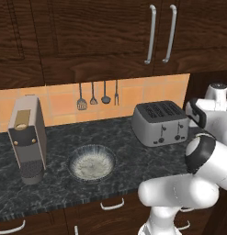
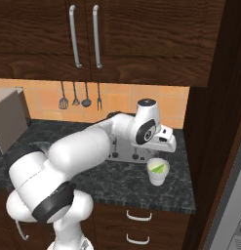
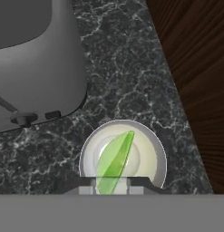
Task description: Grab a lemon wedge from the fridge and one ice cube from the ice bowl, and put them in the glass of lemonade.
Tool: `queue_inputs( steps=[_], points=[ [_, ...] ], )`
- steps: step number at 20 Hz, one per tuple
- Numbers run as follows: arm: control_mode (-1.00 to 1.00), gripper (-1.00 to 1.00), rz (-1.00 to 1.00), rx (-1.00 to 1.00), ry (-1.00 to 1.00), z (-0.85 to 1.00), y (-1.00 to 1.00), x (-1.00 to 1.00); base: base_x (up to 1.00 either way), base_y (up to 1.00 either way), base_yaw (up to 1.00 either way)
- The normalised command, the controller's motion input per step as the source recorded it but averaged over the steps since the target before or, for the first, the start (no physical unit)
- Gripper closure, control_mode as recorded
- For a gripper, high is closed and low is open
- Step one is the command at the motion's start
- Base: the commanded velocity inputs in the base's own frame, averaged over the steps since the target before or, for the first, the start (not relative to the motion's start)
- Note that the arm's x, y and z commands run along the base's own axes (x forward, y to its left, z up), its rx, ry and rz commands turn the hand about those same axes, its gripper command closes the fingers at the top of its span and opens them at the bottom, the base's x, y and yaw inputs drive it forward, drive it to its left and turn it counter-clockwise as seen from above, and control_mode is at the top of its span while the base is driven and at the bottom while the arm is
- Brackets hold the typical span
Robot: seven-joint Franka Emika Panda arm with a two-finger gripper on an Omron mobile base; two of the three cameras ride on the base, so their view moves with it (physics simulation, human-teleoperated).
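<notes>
You have the dark wood wall cabinets (image 1: 87,41) overhead and the black marbled tabletop (image 1: 133,165) running under them, with the white arm (image 2: 83,151) reaching far to the right end where a tall dark wood panel (image 2: 210,122) closes the run. On the tabletop, from the left, stand a grey coffee machine (image 1: 26,137), then the ice bowl (image 1: 92,161), well apart from everything, whitish inside and untouched, then the grey toaster (image 1: 161,123) against the tiled backsplash, where four utensils (image 1: 99,95) hang. Just beside the toaster, towards the front right, sits the glass of lemonade (image 2: 158,172), and your gripper (image 3: 111,185) hangs directly over its mouth, which looks like a deliberate line-up for dropping something in. In the hand view a slim green wedge (image 3: 115,162) slants across the pale liquid, its lower end running down between the two finger tips; it reads green here, not yellow-orange, so you should check it is the piece you wanted. The jaws stand narrow, only a little apart, and you cannot tell from these views whether they are pinching the end of that wedge or have let it go into the glass. I judge the wedge step to be at its release, with the ice cube from the bowl yet to be fetched
</notes>
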Motion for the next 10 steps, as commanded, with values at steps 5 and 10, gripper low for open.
queue_inputs(
  steps=[5,10],
  points=[
    [-1.0,1.0,0.0,0.0,0.0,-0.02,-0.31,0.0,0.0,0.0,0.0],
    [-1.0,1.0,0.0,0.0,0.01,-0.13,0.0,0.0,0.0,0.0,0.0]
  ],
)
